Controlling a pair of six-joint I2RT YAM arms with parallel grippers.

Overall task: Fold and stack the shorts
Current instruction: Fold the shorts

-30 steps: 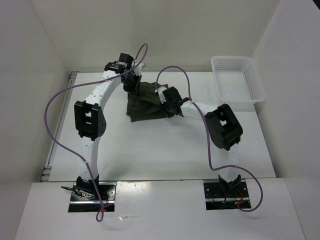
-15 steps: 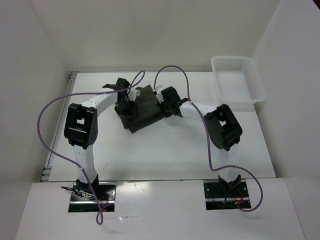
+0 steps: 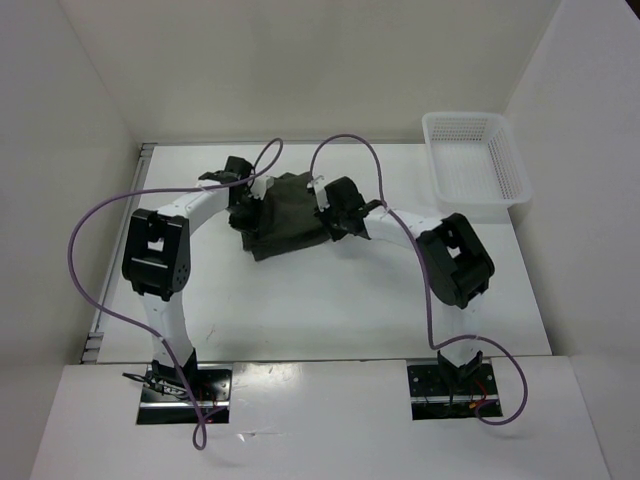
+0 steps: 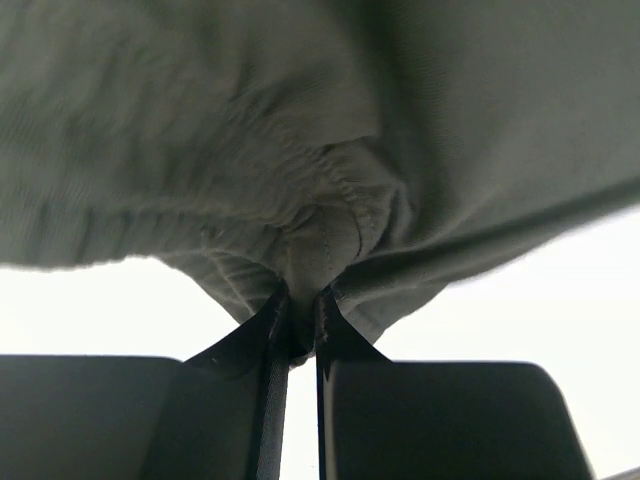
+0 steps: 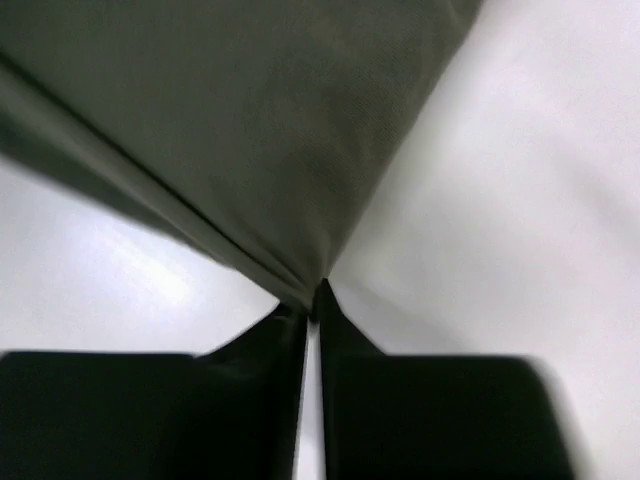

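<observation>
Shorts (image 3: 287, 218) lie bunched at upper centre of the table (image 3: 330, 300), w/ bare white surface open below and to the left, back wall close behind. The white basket (image 3: 478, 160) sits well apart at upper right. Left gripper (image 4: 300, 308) jaws pinched tight on a seamed hem fold, right gripper (image 5: 312, 298) jaws clamped on a cloth corner; vs half a sec ago the cloth's flatter, left arm lower.

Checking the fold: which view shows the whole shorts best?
Top external: the shorts show nearly whole, outline and all. Left wrist shows only bunched, seamed cloth up close; right wrist only one pinched corner.
</observation>
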